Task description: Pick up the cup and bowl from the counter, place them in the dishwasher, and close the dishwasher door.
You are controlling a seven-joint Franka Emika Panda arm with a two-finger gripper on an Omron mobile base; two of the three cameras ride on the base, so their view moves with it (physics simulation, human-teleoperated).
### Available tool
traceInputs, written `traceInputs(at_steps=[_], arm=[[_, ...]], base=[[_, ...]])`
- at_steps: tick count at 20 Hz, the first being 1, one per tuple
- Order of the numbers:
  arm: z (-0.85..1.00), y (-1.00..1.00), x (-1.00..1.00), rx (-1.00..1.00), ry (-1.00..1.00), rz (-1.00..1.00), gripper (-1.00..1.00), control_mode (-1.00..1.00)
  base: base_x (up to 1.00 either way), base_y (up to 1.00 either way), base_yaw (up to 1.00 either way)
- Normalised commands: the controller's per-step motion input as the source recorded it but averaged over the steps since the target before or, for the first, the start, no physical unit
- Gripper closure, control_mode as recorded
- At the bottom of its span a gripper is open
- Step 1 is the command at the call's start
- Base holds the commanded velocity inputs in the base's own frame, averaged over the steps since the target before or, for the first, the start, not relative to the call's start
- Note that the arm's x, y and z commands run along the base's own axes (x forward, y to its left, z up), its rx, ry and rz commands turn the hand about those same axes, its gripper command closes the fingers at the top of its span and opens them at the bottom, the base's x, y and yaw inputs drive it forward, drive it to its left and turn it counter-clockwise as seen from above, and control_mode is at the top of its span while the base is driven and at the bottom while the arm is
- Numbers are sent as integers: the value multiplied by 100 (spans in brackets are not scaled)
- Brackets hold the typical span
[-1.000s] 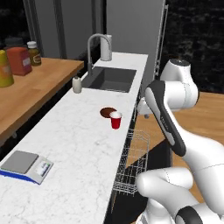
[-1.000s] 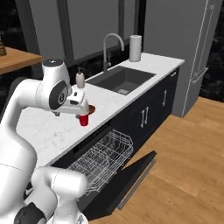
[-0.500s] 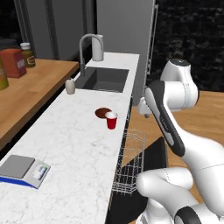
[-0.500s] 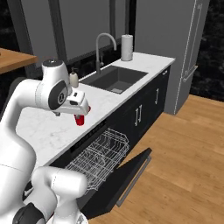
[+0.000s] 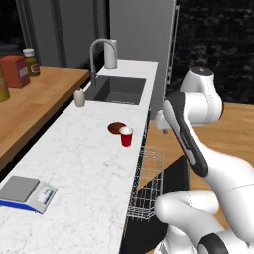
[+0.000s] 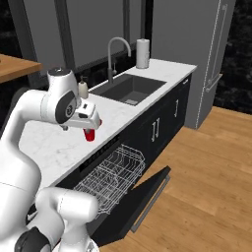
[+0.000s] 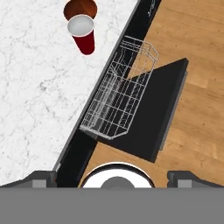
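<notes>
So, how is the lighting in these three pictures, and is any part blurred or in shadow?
Left base view: even, soft light, counter bright, background wall dark, slight softness overall. Right base view: dishwasher door dark, no glare. Hand view: the open dishwasher door is dark against the wood floor; cup and bowl sharp.

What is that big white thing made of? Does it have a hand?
The arm is a chain of smooth, rounded glossy white shells with dark grey rings at the joints. No loose cables show. Its hand is a small white block; the gripper has two small dark grey finger tips.
</notes>
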Motion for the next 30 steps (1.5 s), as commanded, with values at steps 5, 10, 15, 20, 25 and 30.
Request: traceInputs(at_steps=[5, 10, 15, 20, 25, 30], arm=[[-9, 17, 66, 0, 0, -2, -100, -100], [-23, 19, 79, 0, 0, -1, -100, -100], [-44, 10, 67, 0, 0, -1, -100, -100], [-51, 0, 56, 1, 0, 0, -100, -100], [-40, 4, 46, 0, 0, 0, -100, -100], [-34, 17, 43, 0, 0, 0, -100, -100]], base=[[0, 0, 0], [0, 0, 0], [0, 0, 0], [0, 0, 0], [0, 0, 0], [0, 0, 0]])
